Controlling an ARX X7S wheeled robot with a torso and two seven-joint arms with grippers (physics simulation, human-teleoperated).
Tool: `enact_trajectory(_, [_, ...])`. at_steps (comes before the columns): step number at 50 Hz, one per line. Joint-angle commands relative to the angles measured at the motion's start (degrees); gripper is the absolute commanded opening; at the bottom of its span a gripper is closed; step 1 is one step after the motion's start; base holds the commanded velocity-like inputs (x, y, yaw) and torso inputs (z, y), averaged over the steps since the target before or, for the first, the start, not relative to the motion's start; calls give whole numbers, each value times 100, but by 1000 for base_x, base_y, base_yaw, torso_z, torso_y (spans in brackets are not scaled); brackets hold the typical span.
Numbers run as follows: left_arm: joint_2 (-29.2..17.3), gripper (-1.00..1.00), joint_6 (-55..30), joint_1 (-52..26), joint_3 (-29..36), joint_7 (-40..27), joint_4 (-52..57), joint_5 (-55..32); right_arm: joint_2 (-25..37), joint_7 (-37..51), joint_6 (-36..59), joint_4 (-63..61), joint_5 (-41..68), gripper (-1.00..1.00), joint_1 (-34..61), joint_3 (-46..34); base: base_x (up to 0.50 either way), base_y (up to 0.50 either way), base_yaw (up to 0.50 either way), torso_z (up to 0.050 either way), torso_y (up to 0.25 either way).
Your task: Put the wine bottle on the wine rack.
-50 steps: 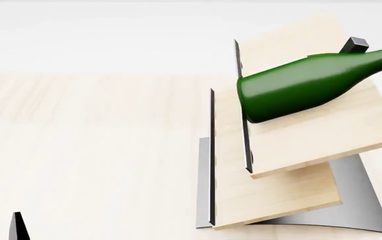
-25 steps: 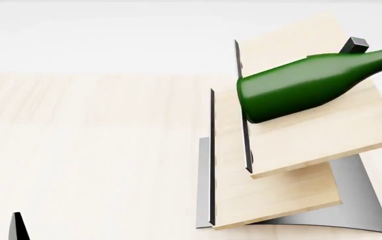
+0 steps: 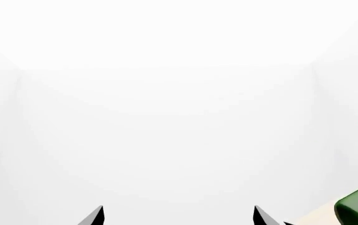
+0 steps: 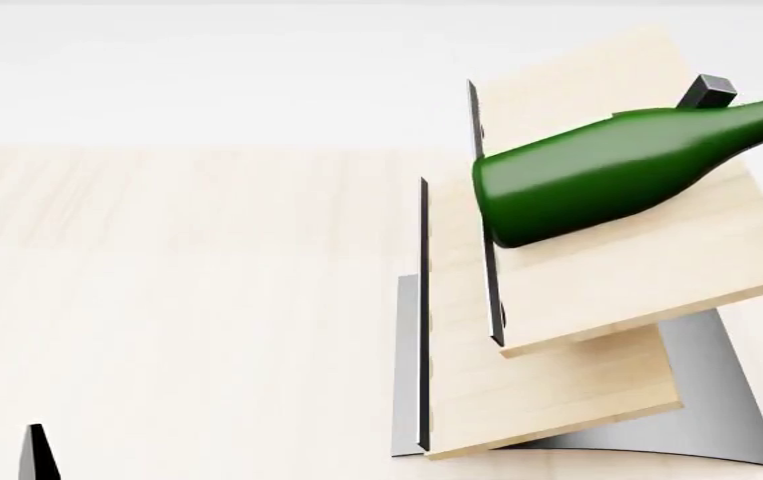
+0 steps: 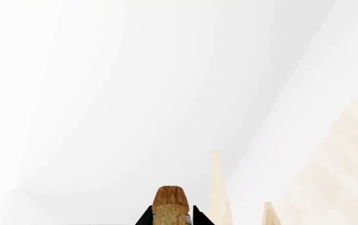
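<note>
Little of the robot shows. The left gripper (image 3: 177, 216) appears as two matte black, sharply pointed fingertips (image 3: 95, 216). The right gripper (image 5: 171, 218) shows equally dark, narrow finger tips (image 5: 143, 219), plain and unmarked, without visible screws or cables.

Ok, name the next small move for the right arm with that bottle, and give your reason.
Probably lower the wine bottle a little until its body lies flat on the top board of the wine rack, then open. The right gripper is shut on the bottle's neck by the cork. The base sits at the dark metal edge, the neck beside the black peg; whether it already rests fully is unclear.
</note>
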Motion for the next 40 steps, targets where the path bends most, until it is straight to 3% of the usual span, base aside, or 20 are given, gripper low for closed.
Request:
enact_trajectory(1, [-10,100,-14,-4,13,-10,10,-2,-39,-72,67,3,-83,100,-108,-167,0,0,0,0,0])
enact_trajectory(40, [-43,100,-13,-17,50,-55,8,7,60,118,-23,-404,-51,100,-287,-30,0,0,0,0,0])
